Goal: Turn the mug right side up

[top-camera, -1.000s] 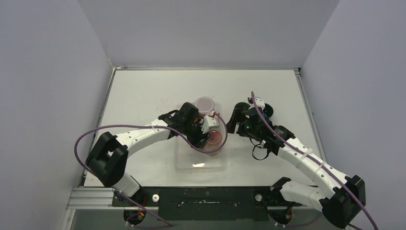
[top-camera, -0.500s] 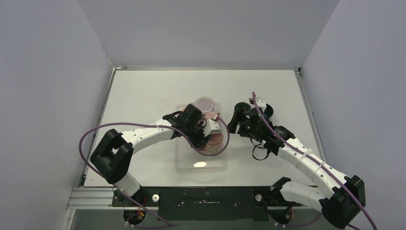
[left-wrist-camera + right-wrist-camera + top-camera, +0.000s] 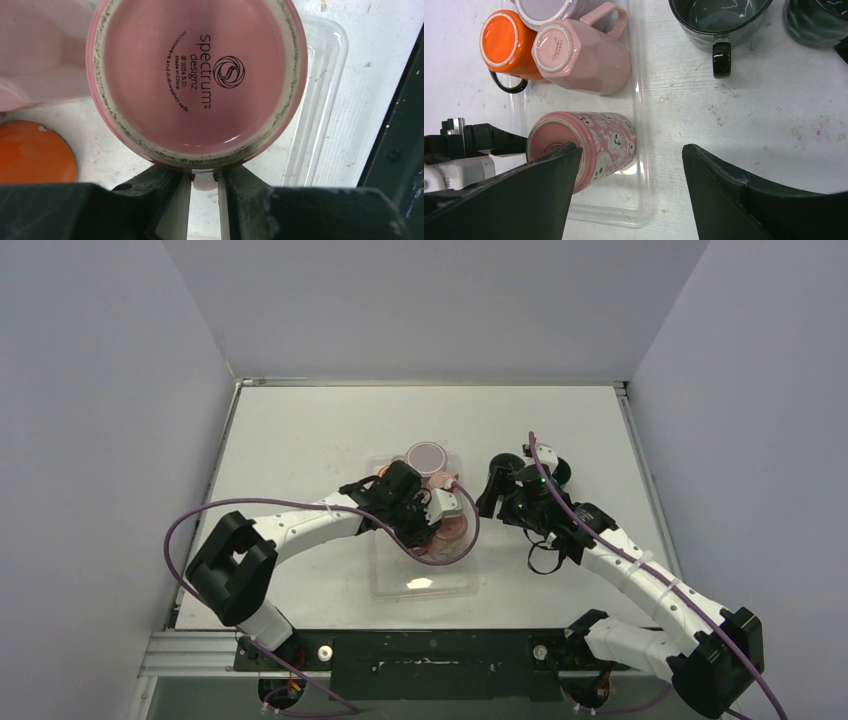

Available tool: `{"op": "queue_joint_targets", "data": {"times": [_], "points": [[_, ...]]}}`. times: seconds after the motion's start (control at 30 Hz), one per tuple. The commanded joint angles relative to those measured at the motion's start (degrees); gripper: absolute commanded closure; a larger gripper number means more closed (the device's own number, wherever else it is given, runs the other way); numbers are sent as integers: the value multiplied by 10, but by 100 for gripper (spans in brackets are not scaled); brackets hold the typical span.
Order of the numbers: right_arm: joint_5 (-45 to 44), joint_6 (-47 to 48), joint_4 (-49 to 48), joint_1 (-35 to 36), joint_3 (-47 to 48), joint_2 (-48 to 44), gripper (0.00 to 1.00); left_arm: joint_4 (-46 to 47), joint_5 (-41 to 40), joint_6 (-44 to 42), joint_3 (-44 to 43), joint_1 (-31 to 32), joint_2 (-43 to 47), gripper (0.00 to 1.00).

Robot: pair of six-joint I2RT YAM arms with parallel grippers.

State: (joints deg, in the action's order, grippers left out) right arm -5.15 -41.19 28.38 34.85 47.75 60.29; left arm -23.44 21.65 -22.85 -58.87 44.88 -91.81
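The mug (image 3: pixel 195 75) is pink with a white ghost pattern (image 3: pixel 606 142) and stands bottom up in a clear plastic tray (image 3: pixel 640 100), its printed base facing the left wrist camera. My left gripper (image 3: pixel 205 182) is shut on the mug's pink handle, which shows as a small nub pinched between the fingers just under the base rim. In the top view this left gripper (image 3: pixel 435 510) sits over the tray beside the mug (image 3: pixel 452 530). My right gripper (image 3: pixel 631 155) hangs open over the tray's right edge, holding nothing.
An orange mug (image 3: pixel 504 45), a pale pink faceted mug (image 3: pixel 584 55) and a lilac mug (image 3: pixel 549 7) stand upside down at the tray's far end. Two dark green mugs (image 3: pixel 719 17) (image 3: pixel 814 22) stand upright on the white table to the tray's right.
The left gripper's jaws have closed from partly open onto the mug's handle. The right arm has barely moved.
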Motion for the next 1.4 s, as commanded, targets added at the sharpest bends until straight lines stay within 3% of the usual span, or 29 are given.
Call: {"op": "queue_joint_targets", "data": {"times": [0.0,0.5,0.7,1.07,1.37], "points": [[-13,0,-13,-5,-5,-27,25,54,18,68,19,-10,48,100],[46,-6,-101,-6,-25,-88,23,182,17,199,132,-42,241,100],[86,-10,-145,-6,-15,-112,21,294,16,301,151,-76,314,100],[167,-43,-266,-5,-28,-166,0,416,17,459,72,-96,342,100],[211,-147,-429,2,-62,-147,5,525,11,617,-9,-95,332,100]]}}
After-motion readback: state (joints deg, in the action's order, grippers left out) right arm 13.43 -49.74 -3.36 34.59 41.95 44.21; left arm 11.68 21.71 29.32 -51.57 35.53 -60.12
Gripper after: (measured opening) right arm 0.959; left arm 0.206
